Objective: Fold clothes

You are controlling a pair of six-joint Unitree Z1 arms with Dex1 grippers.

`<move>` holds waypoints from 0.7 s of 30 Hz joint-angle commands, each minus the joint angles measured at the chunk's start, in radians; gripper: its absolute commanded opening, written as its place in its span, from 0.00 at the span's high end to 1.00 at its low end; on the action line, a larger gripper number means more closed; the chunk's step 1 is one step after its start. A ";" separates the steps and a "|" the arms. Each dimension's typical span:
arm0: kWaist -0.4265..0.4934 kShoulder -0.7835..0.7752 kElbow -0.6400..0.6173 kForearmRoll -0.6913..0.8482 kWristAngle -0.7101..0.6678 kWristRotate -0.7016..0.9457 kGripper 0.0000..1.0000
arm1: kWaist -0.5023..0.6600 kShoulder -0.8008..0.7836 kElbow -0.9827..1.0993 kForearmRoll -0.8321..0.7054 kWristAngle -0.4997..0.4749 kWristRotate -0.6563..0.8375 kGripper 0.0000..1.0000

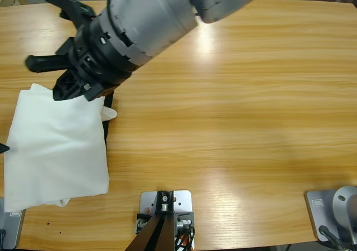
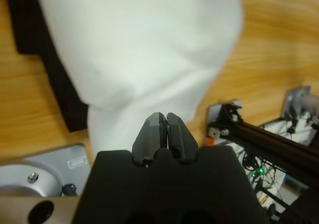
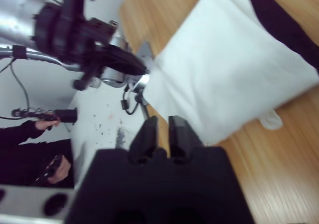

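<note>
We saw the T-shirt (image 1: 56, 145) plain white, without pattern — the garment (image 1: 106, 122) under it black, showing only as a narrow strip. The table (image 1: 234, 106) was honey-coloured wood with darker grain streaks. Both grippers — left (image 2: 163, 122), right (image 3: 163, 129) — were black, the arm (image 1: 150, 17) silver-grey.

The long wooden desk (image 1: 234, 111) with pale grain carries a folded white cloth garment (image 1: 56, 145) at its left end. A plain black garment (image 1: 108, 122) lies on the wood beneath it, showing along its right edge.
</note>
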 commanded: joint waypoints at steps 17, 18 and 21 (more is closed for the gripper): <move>0.298 0.337 0.058 0.012 -0.058 0.004 1.00 | -0.044 0.434 -0.244 0.015 0.211 -0.009 1.00; 0.307 0.348 0.055 0.017 -0.059 0.005 1.00 | -0.048 0.442 -0.256 0.017 0.206 -0.009 1.00; 0.351 0.388 0.049 0.023 -0.060 0.017 1.00 | -0.065 0.461 -0.287 0.027 0.189 -0.007 1.00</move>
